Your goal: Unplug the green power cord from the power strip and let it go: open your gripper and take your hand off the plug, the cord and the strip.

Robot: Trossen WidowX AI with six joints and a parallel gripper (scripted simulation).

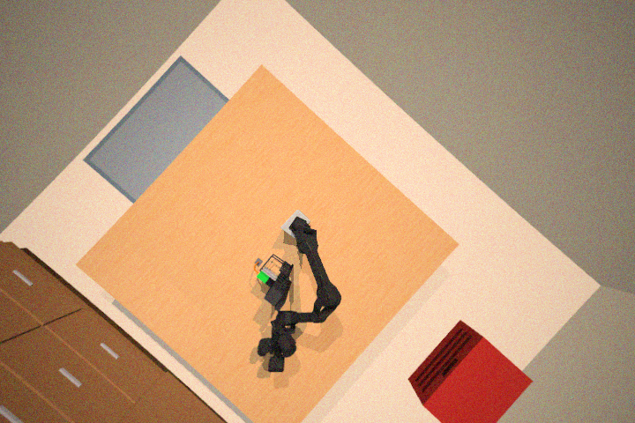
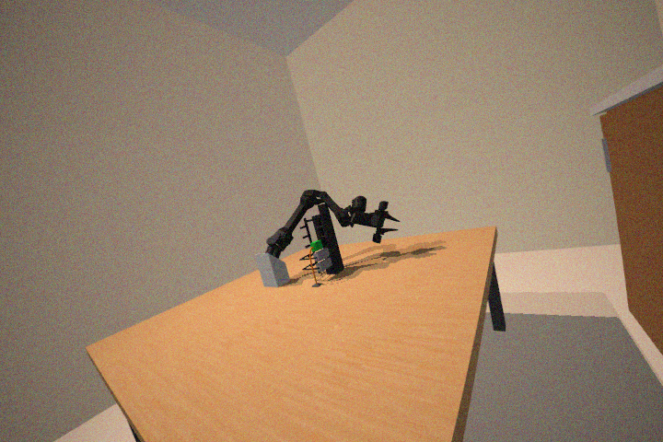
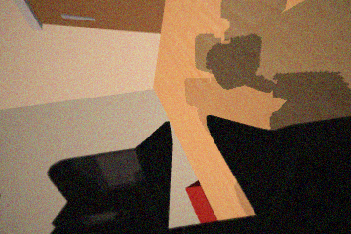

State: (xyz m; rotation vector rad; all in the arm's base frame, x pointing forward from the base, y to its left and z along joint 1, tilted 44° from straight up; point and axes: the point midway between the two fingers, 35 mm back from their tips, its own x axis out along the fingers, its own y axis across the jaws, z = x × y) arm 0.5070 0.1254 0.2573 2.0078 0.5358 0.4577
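Note:
The green plug [image 1: 263, 276] [image 2: 317, 245] is at the side of the black power strip [image 1: 277, 293] [image 2: 333, 243], which stands upright on the table. Whether its prongs sit in a socket cannot be made out. An orange cord [image 2: 313, 268] hangs from it to a small grey end piece on the table. My gripper [image 2: 396, 225] [image 3: 188, 123] is partly open, with nothing between its fingers. It is in the air beyond the strip, pointing away from it, and is apart from the plug, cord and strip.
Grey plugs [image 2: 322, 261] sit below the green one, with thin black bars beside them. My arm [image 1: 318, 271] [image 2: 296, 214] arches past the strip from its grey base block [image 2: 273, 271]. Beyond the table [image 1: 203, 199] [image 2: 290, 354] are brown drawers [image 1: 53, 319] and a red box [image 1: 483, 379].

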